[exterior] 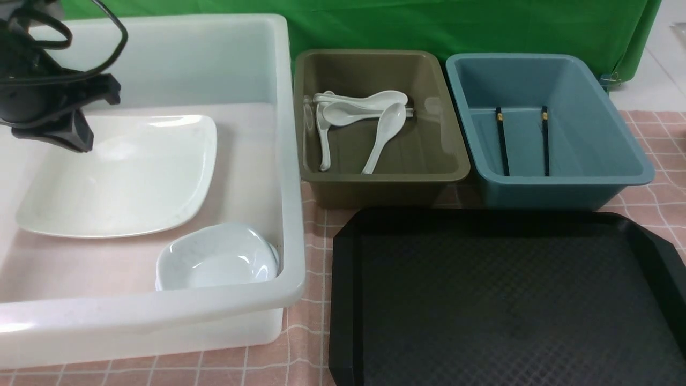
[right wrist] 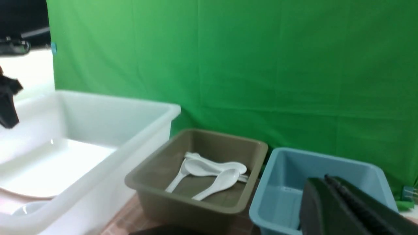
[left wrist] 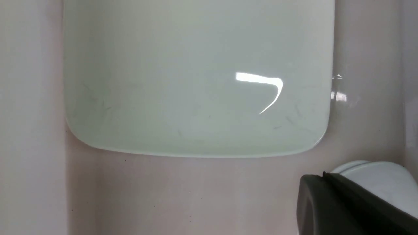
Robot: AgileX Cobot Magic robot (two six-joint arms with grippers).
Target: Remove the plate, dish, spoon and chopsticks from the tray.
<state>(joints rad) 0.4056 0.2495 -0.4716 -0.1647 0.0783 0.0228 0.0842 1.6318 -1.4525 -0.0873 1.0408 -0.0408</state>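
Nearest of all, the black tray (exterior: 504, 300) lies bare on the checked tabletop (exterior: 659, 203), so the clearing looks done. Everything has been sorted by kind, I'd say for washing: the plate (exterior: 123, 177) lies flat in the big white tub (exterior: 289, 161), with two small dishes, one on the other, tipped into the tub's near corner just beside it. Behind the tray stands the olive tub (exterior: 439, 155), holding white spoons (exterior: 375, 120) piled across each other; I count at least three, though the tangle hides whether there are more. To the right of it, the blue tub (exterior: 616, 150) holds the two chopsticks (exterior: 502, 142), lying apart and roughly parallel. Over the white tub's far left side hangs the left pincer (exterior: 69, 136), jaws closed and empty, above the plate's edge. In its own wrist view the right pincer (right wrist: 346, 209) shows closed as well, gripping nothing, raised with the tubs in sight.
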